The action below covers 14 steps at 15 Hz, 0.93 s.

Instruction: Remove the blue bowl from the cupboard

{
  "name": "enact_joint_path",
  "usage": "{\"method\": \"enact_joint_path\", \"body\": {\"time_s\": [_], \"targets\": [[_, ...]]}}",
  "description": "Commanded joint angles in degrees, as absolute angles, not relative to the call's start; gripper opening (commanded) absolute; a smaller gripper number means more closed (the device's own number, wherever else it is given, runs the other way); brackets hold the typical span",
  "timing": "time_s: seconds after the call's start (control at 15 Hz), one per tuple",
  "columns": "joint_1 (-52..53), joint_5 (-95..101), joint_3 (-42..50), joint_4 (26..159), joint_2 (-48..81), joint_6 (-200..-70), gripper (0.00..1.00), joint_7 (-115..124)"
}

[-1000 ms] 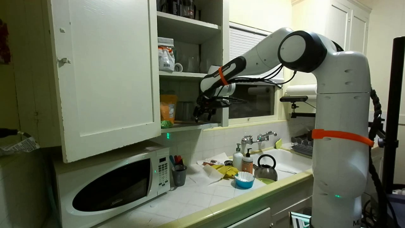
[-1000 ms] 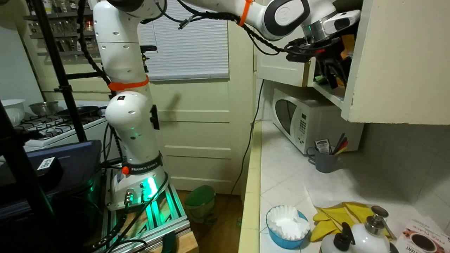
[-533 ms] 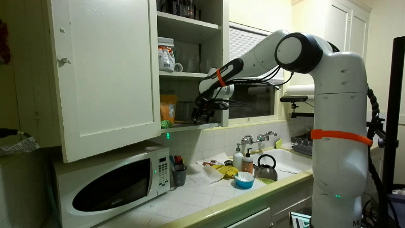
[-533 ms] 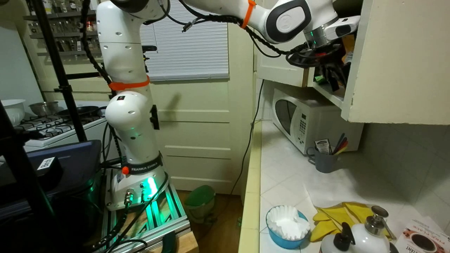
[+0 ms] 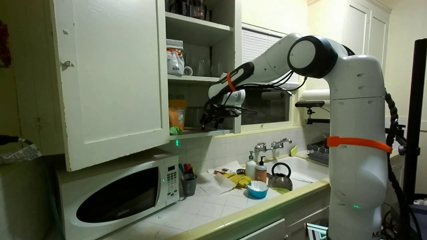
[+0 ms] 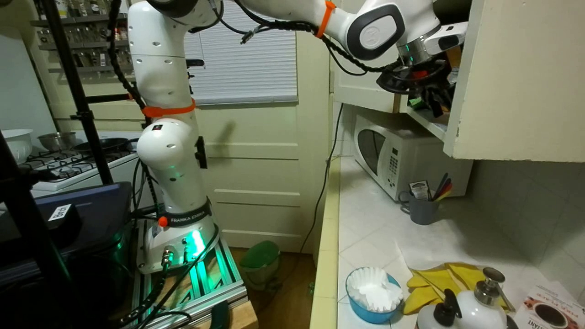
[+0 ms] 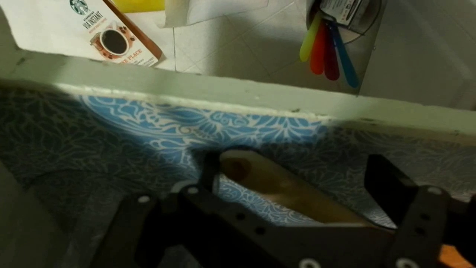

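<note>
The blue bowl (image 5: 257,191) stands on the counter with white paper filters in it; it also shows in an exterior view (image 6: 372,315) and is out of the wrist view. The white cupboard (image 5: 116,76) has its panelled door swung open. My gripper (image 5: 210,127) is inside the cupboard, low over its bottom shelf, pointing down. In the wrist view my gripper (image 7: 293,163) has its fingers wide apart. A long brown, wood-like thing (image 7: 275,182) with a dark round spot lies between and below them on blue patterned liner; I cannot tell whether the left finger touches it.
An orange bag (image 5: 176,113) and a green item (image 5: 175,130) stand on the same shelf, left of the gripper. The shelf's front edge (image 7: 223,87) crosses the wrist view. A microwave (image 5: 116,196) and grey mug (image 5: 189,185) stand below. Another shelf (image 5: 191,78) is above.
My gripper has moved a little down and to the left, closer to the bottom shelf. Its fingers show no clear change. The bowl, door and shelf items have not moved.
</note>
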<state>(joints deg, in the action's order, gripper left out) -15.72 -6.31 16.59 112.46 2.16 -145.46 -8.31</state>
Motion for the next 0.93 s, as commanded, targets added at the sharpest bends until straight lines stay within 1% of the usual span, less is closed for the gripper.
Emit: {"method": "enact_joint_path", "body": {"time_s": [0.0,0.33,0.53,0.67,0.87], "targets": [[-16.1,-11.3,15.6,112.3,2.8,-145.2,1.0,-14.9],[-15.6,-15.1,14.3,113.4,0.5,-144.1,1.0,-23.2],[-15.2,-17.5,13.5,113.4,-0.8,-140.5,1.0,-27.4],[-15.0,-16.2,13.5,113.0,-1.3,-137.1,0.74,-27.1],[-14.9,-13.0,13.9,112.4,-1.7,-131.9,0.49,-25.1]]}}
